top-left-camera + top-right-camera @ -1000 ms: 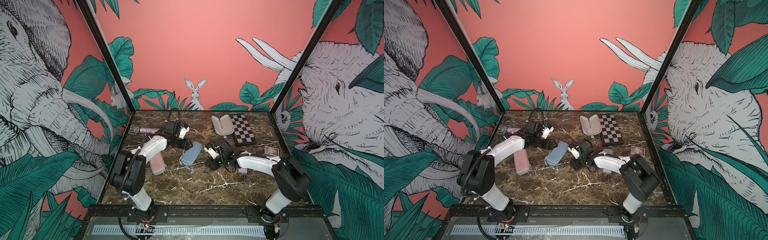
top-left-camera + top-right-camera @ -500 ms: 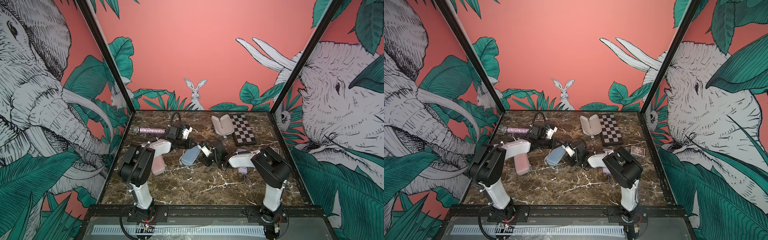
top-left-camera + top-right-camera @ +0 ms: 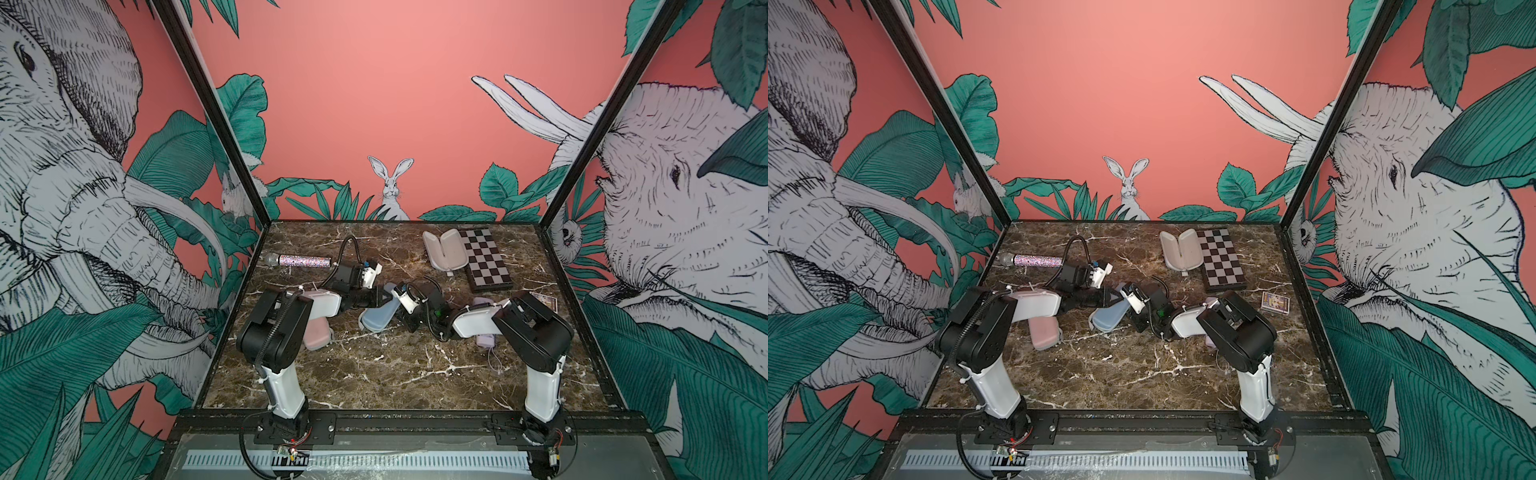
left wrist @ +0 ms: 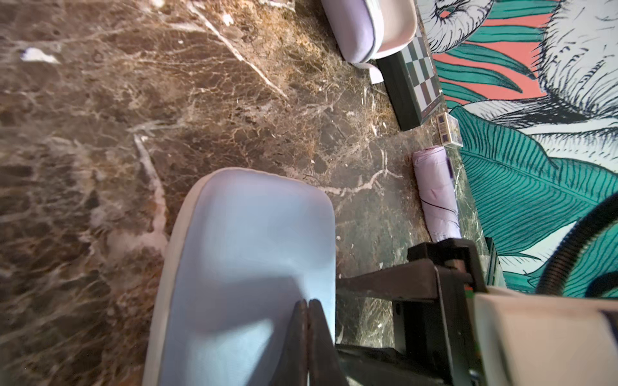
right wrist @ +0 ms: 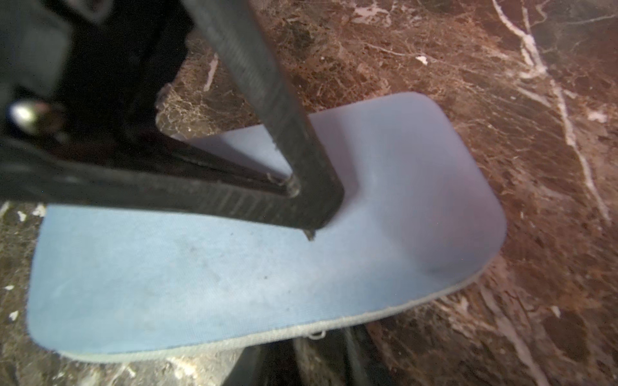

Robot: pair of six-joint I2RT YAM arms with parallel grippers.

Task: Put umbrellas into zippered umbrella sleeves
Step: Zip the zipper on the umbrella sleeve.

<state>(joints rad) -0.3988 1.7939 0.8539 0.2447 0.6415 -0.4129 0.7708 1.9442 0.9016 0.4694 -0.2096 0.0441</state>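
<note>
The blue zippered sleeve (image 3: 376, 318) (image 3: 1108, 318) lies shut on the marble mid-table. My left gripper (image 3: 388, 296) (image 4: 307, 302) is shut, its tip resting on the sleeve's blue top (image 4: 247, 250) (image 5: 234, 267); nothing shows between its fingers (image 5: 311, 214). My right gripper (image 3: 402, 322) (image 5: 311, 347) sits low at the sleeve's right edge with jaws apart and marble showing between them. A pink sleeve (image 3: 316, 336) lies under the left arm. The lilac sleeve (image 3: 444, 249) (image 4: 361, 30) lies open at the back. A lilac umbrella (image 3: 484, 340) (image 4: 434, 194) lies under the right arm.
A glittery microphone (image 3: 299, 260) lies at the back left. The checkered board (image 3: 486, 259) (image 4: 414, 83) sits beside the open lilac sleeve. A small card box (image 3: 1276, 301) (image 4: 449, 133) lies by the right wall. Printed walls enclose three sides.
My left gripper has shut and come down onto the blue sleeve. My right gripper has slid left to the sleeve's edge, its jaws narrowing. Both arms have folded in towards the middle.
</note>
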